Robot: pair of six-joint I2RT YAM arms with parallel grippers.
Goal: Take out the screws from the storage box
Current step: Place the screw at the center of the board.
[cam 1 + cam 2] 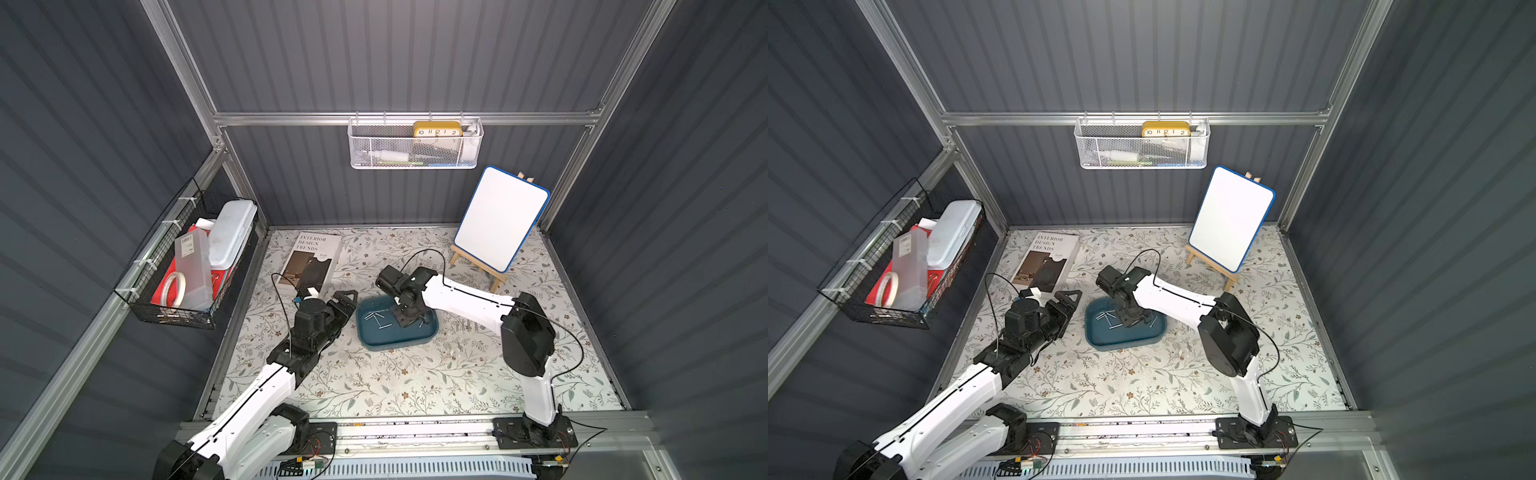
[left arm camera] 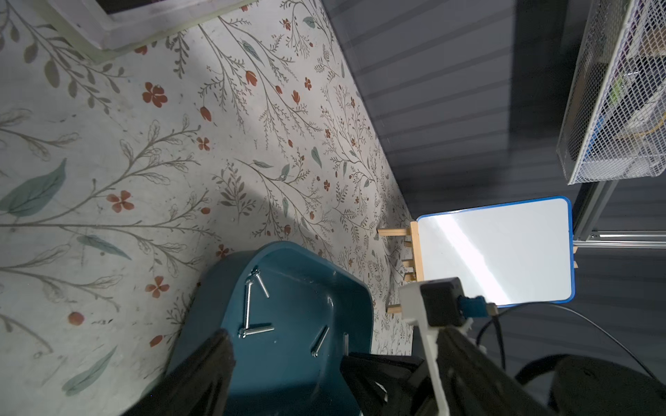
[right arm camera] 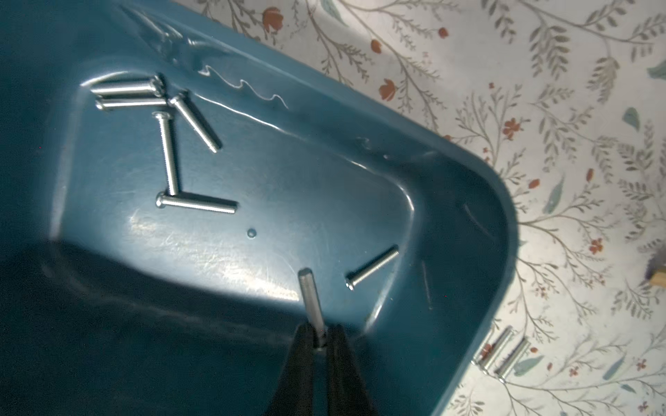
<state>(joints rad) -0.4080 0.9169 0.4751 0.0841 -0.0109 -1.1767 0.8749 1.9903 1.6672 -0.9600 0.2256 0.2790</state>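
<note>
- The right hand pinches one screw by one end at the lower centre of the right wrist view. It is above the floor of the storage box, apparently ready to lift out.
- The left hand is spread and empty, just left of the box in a top view, apparently parked clear.
- Count: six loose screws lie in the box. At least two further screws lie on the bench, lower right.
</note>
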